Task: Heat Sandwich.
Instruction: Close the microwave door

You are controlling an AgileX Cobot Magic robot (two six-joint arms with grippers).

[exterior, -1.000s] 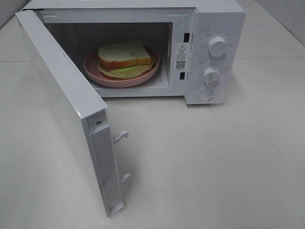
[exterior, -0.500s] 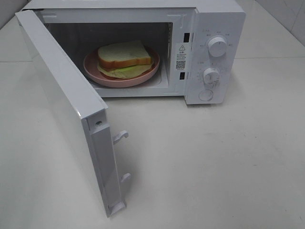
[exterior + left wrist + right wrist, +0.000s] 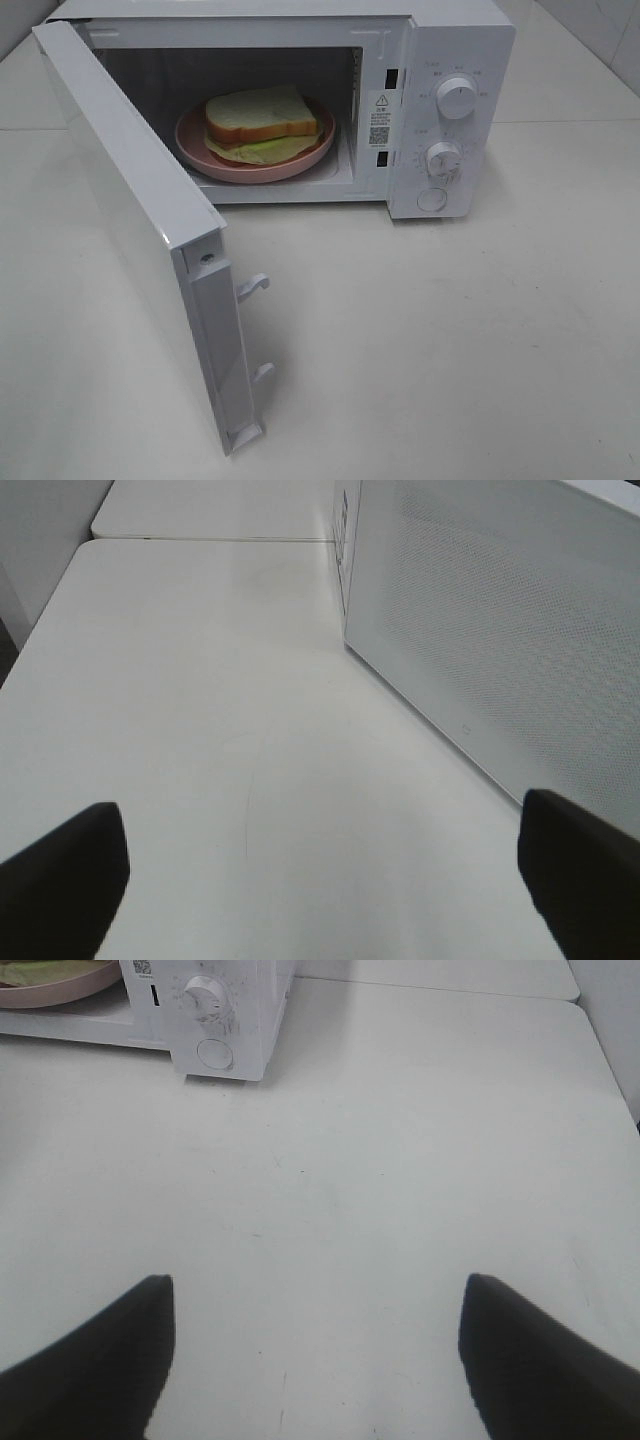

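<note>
**White tabletop, microwave open, sandwich inside**

Pale white table (image 3: 480, 350) across the whole scene.

Far left: microwave door (image 3: 130, 200) swung wide toward the high camera, two white latch hooks (image 3: 253, 287) jutting from its free edge.

Next over: white microwave (image 3: 250, 30), cavity exposed. Inside it, a round pink plate (image 3: 195, 150). On the plate, the sandwich (image 3: 262, 112): white bread, tan crust, pale green leaf poking out beneath. Lies flat, within the plate's rim.

Right of the cavity: control panel with upper knob (image 3: 457, 98), lower knob (image 3: 442, 158) and a round button (image 3: 432, 199) beneath.

Left gripper (image 3: 320, 815), by its wrist camera: dark fingers (image 3: 60, 880) spread wide, released, grasping nothing. Well above the table, some way from the perforated outer face of the door (image 3: 500, 630).

Right gripper (image 3: 317, 1285), by its wrist camera: fingers (image 3: 530, 1360) parted, likewise grasping nothing. Over the table, well apart from the microwave's knob end (image 3: 215, 1020). Edge of the pink plate (image 3: 50, 985) just visible beyond.
</note>
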